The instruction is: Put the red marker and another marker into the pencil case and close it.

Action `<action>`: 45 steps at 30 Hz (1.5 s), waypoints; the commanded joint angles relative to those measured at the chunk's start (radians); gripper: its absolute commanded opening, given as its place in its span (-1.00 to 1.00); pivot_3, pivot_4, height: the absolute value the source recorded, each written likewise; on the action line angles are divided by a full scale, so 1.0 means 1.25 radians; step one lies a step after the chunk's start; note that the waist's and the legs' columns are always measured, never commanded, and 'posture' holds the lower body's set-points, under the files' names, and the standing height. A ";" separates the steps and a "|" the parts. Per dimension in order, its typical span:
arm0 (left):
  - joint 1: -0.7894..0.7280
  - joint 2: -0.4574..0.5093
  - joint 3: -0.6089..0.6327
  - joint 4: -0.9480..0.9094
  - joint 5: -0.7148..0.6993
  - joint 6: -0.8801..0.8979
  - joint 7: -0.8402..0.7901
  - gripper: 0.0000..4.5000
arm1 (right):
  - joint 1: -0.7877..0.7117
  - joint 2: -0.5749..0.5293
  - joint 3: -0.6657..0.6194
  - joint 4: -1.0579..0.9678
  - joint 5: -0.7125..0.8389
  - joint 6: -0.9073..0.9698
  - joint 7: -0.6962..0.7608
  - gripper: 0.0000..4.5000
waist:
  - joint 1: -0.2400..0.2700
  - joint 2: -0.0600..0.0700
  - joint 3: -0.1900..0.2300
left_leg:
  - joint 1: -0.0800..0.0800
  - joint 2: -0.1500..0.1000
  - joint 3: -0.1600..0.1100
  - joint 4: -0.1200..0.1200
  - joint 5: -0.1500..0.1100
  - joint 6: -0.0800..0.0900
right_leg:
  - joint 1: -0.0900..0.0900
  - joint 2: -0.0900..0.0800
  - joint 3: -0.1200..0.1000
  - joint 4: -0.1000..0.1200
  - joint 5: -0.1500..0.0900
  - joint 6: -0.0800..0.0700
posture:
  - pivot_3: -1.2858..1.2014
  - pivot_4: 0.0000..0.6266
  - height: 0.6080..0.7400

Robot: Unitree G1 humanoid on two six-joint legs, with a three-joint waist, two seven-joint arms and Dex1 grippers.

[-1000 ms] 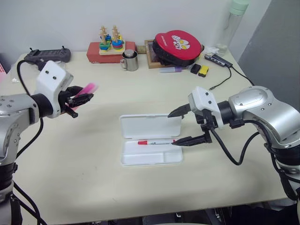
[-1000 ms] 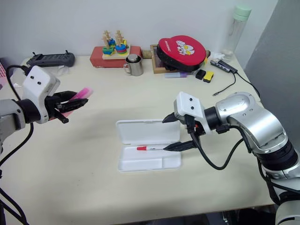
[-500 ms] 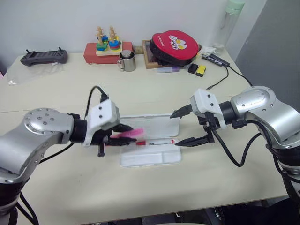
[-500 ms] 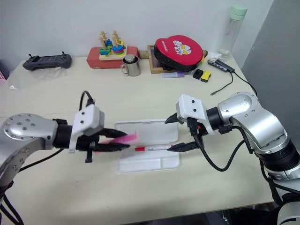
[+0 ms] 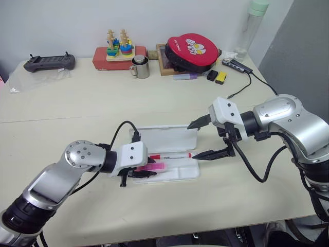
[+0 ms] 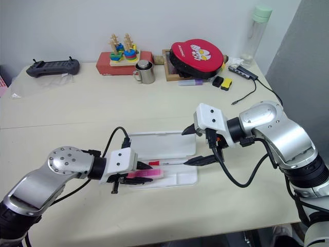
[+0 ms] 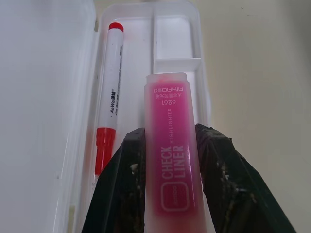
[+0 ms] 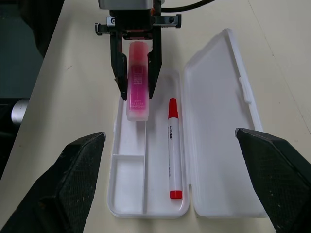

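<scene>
The white pencil case lies open mid-table, lid flat toward the far side. In the tray's long rear compartment lies the red marker, also visible as the red marker in the left wrist view. My left gripper is shut on the pink highlighter, holding it low over the tray's front-left compartment, parallel to the red marker. The highlighter points along the tray toward the divider. My right gripper hangs open just past the case's right end, holding nothing.
Along the far edge stand a red round pouch, a metal mug, a wooden stacking toy on a red box, a black controller and a bottle. A purple pen and a cabled hub lie beside the pouch.
My left gripper has carried the pink highlighter from the table's left side, down and rightward, to just over the case's tray. The right gripper has stayed put, open.
</scene>
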 commanded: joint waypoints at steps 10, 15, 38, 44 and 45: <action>-0.025 -0.078 -0.047 0.028 0.054 -0.034 -0.011 -0.46 | 0.003 -0.003 -0.006 -0.024 0.002 0.008 -0.009 1.00 | 0.000 0.000 0.000 | 0.000 0.000 0.000 0.000 0.000 0.000 | 0.000 0.000 0.000 0.000 0.000 0.000 | 0.03 -0.52 1.00; -0.030 -0.091 -0.060 0.035 0.067 -0.041 -0.017 -0.46 | 0.004 -0.005 -0.008 -0.028 0.004 0.013 -0.012 1.00 | 0.000 0.000 0.000 | 0.000 0.000 0.000 0.001 0.000 0.000 | 0.000 0.000 0.000 0.000 0.000 0.000 | 0.03 -0.52 1.00; -0.048 -0.036 0.134 -0.035 -0.114 0.118 -0.062 0.98 | -0.020 -0.017 -0.020 0.013 -0.012 0.005 -0.010 1.00 | 0.000 0.000 0.000 | 0.000 0.000 0.000 0.001 0.000 0.000 | 0.000 0.000 0.000 0.001 0.000 0.000 | 0.03 -0.52 1.00; -0.071 0.023 0.301 -0.092 -0.296 0.251 -0.063 0.98 | -0.049 -0.024 -0.017 0.097 -0.069 -0.038 -0.015 1.00 | -0.002 0.000 0.000 | 0.000 0.000 0.000 0.001 0.000 0.000 | 0.000 0.000 0.000 0.000 0.000 0.000 | 0.03 -0.52 1.00; -0.075 0.029 0.317 -0.097 -0.320 0.270 -0.059 0.98 | -0.054 -0.021 -0.018 0.107 -0.075 -0.042 -0.015 1.00 | -0.002 0.000 0.000 | 0.000 0.000 0.000 0.001 0.000 0.000 | 0.000 0.000 0.000 0.000 0.000 0.000 | 0.03 -0.52 1.00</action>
